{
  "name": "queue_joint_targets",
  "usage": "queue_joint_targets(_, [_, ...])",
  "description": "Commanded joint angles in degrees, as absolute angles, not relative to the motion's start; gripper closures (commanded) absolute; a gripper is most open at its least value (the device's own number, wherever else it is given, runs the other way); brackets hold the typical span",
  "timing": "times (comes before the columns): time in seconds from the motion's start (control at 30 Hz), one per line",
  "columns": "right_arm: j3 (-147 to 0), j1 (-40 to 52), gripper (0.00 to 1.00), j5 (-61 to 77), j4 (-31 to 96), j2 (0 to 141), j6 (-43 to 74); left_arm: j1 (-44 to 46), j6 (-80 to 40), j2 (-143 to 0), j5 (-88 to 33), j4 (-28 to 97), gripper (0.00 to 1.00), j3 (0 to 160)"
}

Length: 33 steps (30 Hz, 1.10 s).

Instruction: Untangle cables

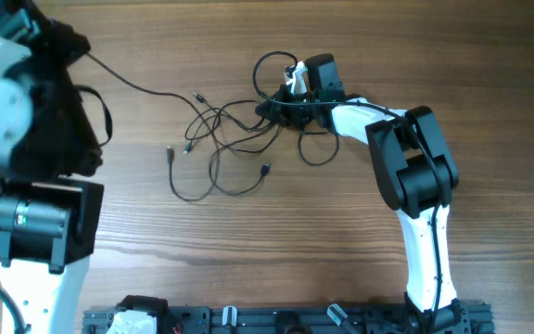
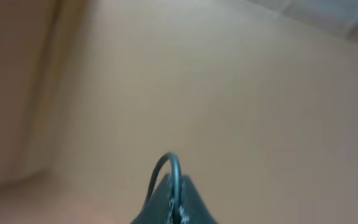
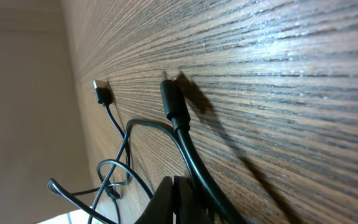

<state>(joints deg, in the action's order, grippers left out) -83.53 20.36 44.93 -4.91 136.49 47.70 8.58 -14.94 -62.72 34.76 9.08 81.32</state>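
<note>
Centrally, cables sprawl; table wood open around; right end effector pinching.

A brown wood-grain table fills the overhead view, its grain running left to right in darker streaks. A black rail lines its near edge. Past the table's edge, seen from the right wrist, stands a plain beige wall.
</note>
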Motion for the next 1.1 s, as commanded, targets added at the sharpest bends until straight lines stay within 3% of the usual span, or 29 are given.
queue_joint_targets(0.0, [-80.34,19.31,0.95,35.83,-2.28,141.14,48.23,8.01,-16.29,-65.71,47.27,20.23,0.96,81.12])
queue_joint_targets(0.2, [-80.34,19.31,0.95,35.83,-2.52,141.14,49.17,5.32,-35.92,-75.88,45.45,47.79,0.96,80.9])
queue_joint_targets(0.3, [-80.34,19.31,0.96,35.81,-2.74,141.14,49.6,4.62,-39.68,-82.81,34.11,55.33,0.96,80.84])
queue_joint_targets(0.47, [-80.34,19.31,0.95,35.83,-3.18,141.14,49.67,4.64,-39.07,-94.06,11.97,57.74,0.96,80.84])
queue_joint_targets(0.7, [-80.34,19.31,0.95,35.83,-3.38,141.14,49.69,4.82,-27.09,-106.72,-10.39,58.41,0.96,80.84])
queue_joint_targets(1.07, [-80.34,19.31,0.95,35.83,-3.6,141.14,49.74,10.26,-21.02,-109.12,-12.36,60.93,0.96,80.79])
